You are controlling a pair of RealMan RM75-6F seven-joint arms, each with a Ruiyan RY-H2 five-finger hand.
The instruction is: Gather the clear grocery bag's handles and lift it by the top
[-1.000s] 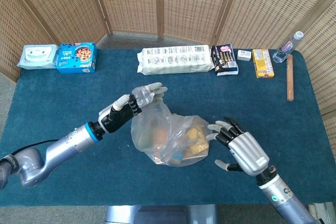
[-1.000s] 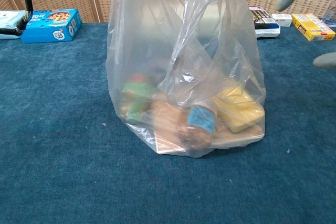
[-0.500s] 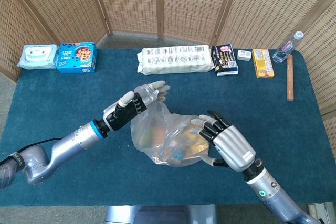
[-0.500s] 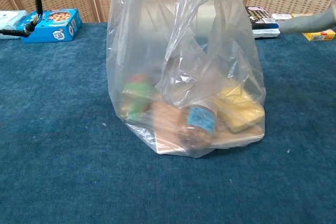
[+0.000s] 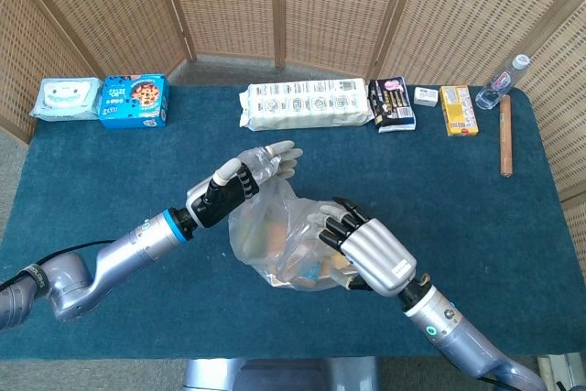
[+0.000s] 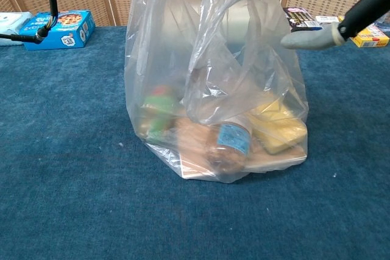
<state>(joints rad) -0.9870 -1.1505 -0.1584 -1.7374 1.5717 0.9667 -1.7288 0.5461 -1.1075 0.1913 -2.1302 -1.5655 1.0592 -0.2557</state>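
Observation:
The clear grocery bag [image 5: 284,244] stands upright mid-table, holding a blue-labelled jar [image 6: 228,144], a yellow pack [image 6: 277,126] and a green-topped item [image 6: 159,111]. My left hand [image 5: 245,180] is at the bag's upper left, its fingers spread, with the plastic of the top edge wrapped around them and held up. From the right, my right hand [image 5: 366,249] hovers over the bag's right side, fingers apart, holding nothing. In the chest view the bag [image 6: 213,89] fills the middle, its top out of frame, and the right hand's fingers [image 6: 311,39] touch its upper right.
Along the table's far edge lie a wipes pack [image 5: 66,98], a blue cookie box [image 5: 134,101], a long white pack [image 5: 307,105], a dark pack [image 5: 391,104], a yellow box [image 5: 458,110], a water bottle [image 5: 504,84] and a wooden stick [image 5: 504,135]. Wicker screens stand behind.
My right hand has moved left from beside the bag onto its right side. The left hand has shifted slightly right with the bag's top.

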